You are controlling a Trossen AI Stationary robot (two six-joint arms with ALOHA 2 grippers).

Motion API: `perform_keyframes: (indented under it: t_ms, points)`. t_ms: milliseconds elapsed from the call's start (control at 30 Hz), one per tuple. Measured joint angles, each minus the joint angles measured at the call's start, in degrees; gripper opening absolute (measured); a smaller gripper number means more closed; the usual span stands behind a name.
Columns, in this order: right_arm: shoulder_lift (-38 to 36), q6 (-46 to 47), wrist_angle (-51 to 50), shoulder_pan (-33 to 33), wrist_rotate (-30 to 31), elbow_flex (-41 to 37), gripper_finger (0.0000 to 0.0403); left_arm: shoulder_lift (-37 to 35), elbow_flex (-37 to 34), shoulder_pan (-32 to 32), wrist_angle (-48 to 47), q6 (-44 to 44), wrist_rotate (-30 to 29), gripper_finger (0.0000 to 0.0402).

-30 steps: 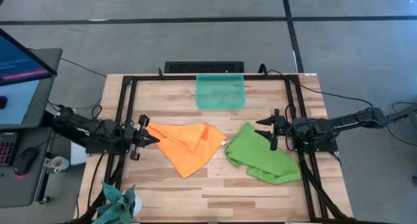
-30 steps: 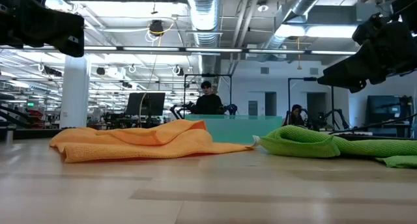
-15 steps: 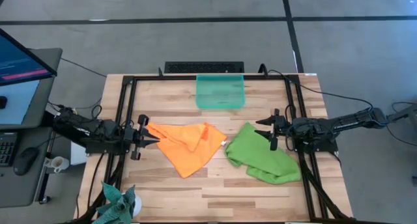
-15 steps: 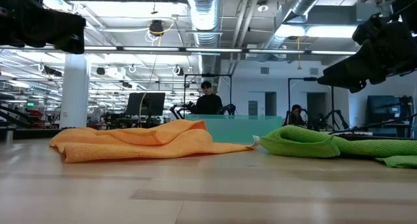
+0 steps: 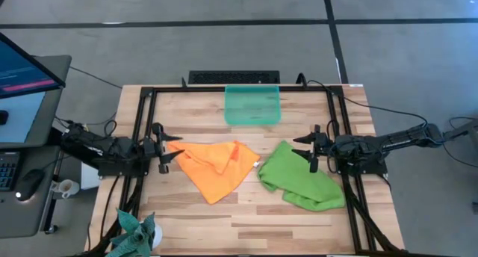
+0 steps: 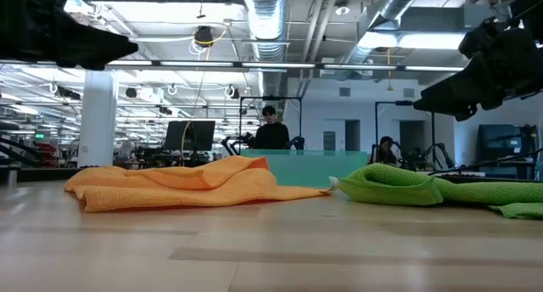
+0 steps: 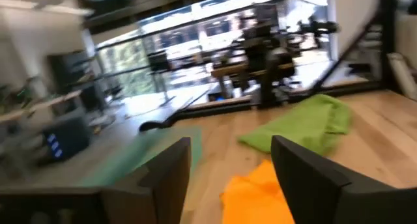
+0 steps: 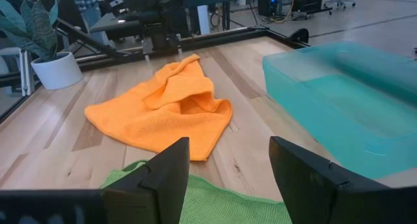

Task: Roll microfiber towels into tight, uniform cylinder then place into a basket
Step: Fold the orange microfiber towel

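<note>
At the far left of the high view, the left gripper (image 5: 166, 148) sits over the left edge of the wooden table (image 5: 246, 220), its fingers spread wide and holding nothing, with the tips at the nearest corner of the orange towel (image 5: 215, 163); whether they touch the cloth cannot be told. In the left wrist view the two dark fingers (image 7: 171, 178) stand well apart with that towel (image 7: 257, 196) showing between them.

The orange towel lies crumpled and unrolled in the left-centre of the high view, one corner pointing toward the lower edge of the frame. In the low view it is a low rumpled heap (image 6: 178, 185) flat on the table.

Above it in the high view, at the top centre of the table, stands the basket (image 5: 252, 105), translucent teal, with nothing visible inside. It is well apart from both towels.

Right of centre lies the green towel (image 5: 300, 178), bunched and unrolled, its near edge just beside the orange towel's right corner.

At the right of the high view, the right gripper (image 5: 313, 149) hangs over the upper right part of the green towel, fingers spread wide and empty. The right wrist view shows its fingers (image 8: 171, 175) apart above green cloth (image 8: 215, 208), with the orange towel and basket (image 8: 339, 100) beyond.
</note>
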Motion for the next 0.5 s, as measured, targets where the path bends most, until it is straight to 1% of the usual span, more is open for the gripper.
perform_keyframes:
  t_ms: [67,100,167,267,400,500]
  points:
    - [0.0,0.0,0.0,0.0,0.0,0.0,0.0232,0.0,0.0,0.0,0.0,-3.9,-0.8,0.0221]
    - [0.0,0.0,0.0,0.0,0.0,0.0,0.0232,0.0,0.0,0.0,0.1,-4.3,-0.2,0.0225]
    - [0.0,0.0,0.0,0.0,0.0,0.0,0.0232,0.0,0.0,0.0,2.0,-1.7,1.4,0.0228]
    - [0.0,0.0,0.0,0.0,0.0,0.0,0.0232,0.0,0.3,0.0,12.3,3.1,3.0,0.0228]
    - [0.0,0.0,0.0,0.0,0.0,0.0,0.0232,0.2,4.0,0.0,13.6,9.7,7.6,0.0223]
    - [0.0,0.0,0.0,0.0,0.0,0.0,0.0232,2.6,6.5,0.0,13.9,11.8,8.1,0.0220]
